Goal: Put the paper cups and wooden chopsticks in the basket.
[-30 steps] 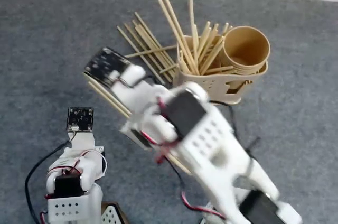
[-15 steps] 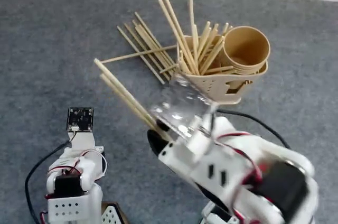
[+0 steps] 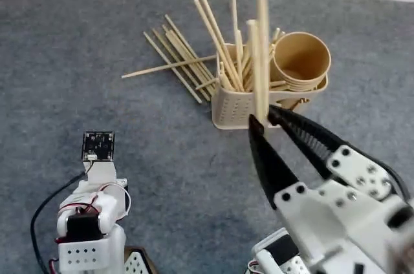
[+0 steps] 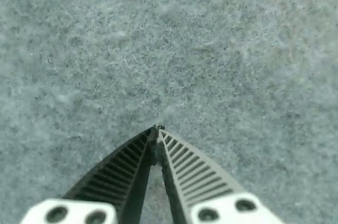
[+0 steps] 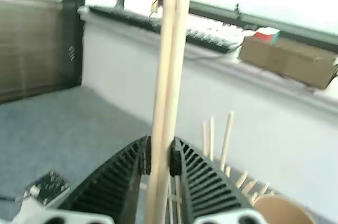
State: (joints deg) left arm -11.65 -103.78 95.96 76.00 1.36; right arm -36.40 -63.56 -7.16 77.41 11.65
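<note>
My right gripper (image 3: 262,119) is shut on a pair of wooden chopsticks (image 3: 259,54), held upright just in front of the beige basket (image 3: 233,109). In the right wrist view the same chopsticks (image 5: 168,76) rise between the black fingers (image 5: 124,176) of that gripper (image 5: 158,155). The basket holds several chopsticks and stacked paper cups (image 3: 301,61). More loose chopsticks (image 3: 171,57) lie on the grey carpet to the basket's left. My left gripper (image 4: 157,129) is shut with nothing in it, hanging over bare carpet; its arm (image 3: 90,216) stands at the lower left.
A grey carpet (image 3: 65,61) covers the table. The right wrist view looks out past a low white wall (image 5: 105,71) with a keyboard and a cardboard box (image 5: 288,57) on its ledge. Open carpet lies left of the loose chopsticks.
The right arm swung from the left of the basket to its front, lifting the chopstick pair from slanted to upright. The left arm has kept still.
</note>
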